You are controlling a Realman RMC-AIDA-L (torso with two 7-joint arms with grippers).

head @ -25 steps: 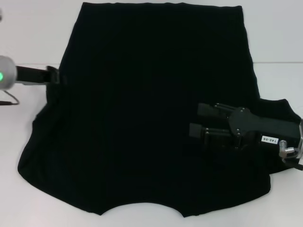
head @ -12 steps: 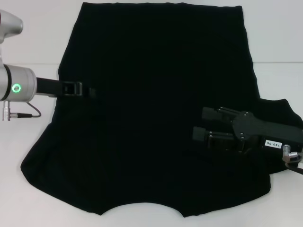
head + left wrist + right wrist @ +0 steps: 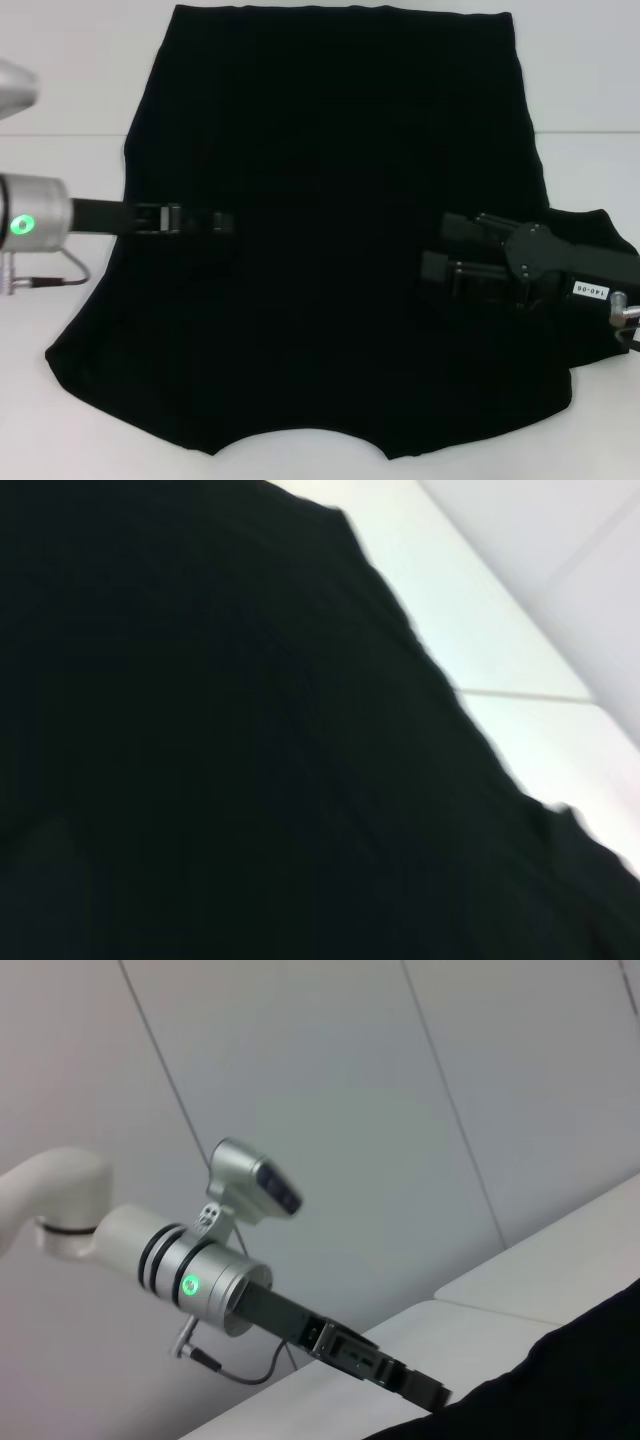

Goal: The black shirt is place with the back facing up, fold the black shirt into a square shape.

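The black shirt (image 3: pixel 330 150) lies spread flat on the white table (image 3: pixel 60 90), its curved neckline at the near edge. My left gripper (image 3: pixel 225 221) reaches in from the left, low over the shirt's left half, black against black. My right gripper (image 3: pixel 440 248) hovers over the shirt's right side near the right sleeve, its two fingers (image 3: pixel 458 226) apart with nothing between them. The left wrist view is mostly filled by the shirt (image 3: pixel 200 730). In the right wrist view, the left gripper (image 3: pixel 425 1392) shows farther off beside the shirt's edge (image 3: pixel 570 1380).
Bare white table shows to the left (image 3: pixel 50 400) and right (image 3: pixel 600 160) of the shirt. A grey panelled wall (image 3: pixel 400 1080) stands behind the table. The left arm's silver wrist with a green light (image 3: pixel 22 222) sits at the left edge.
The left arm has swung in to the right and nearer, from the shirt's left edge to over its left half. The right gripper has drawn back slightly to the right.
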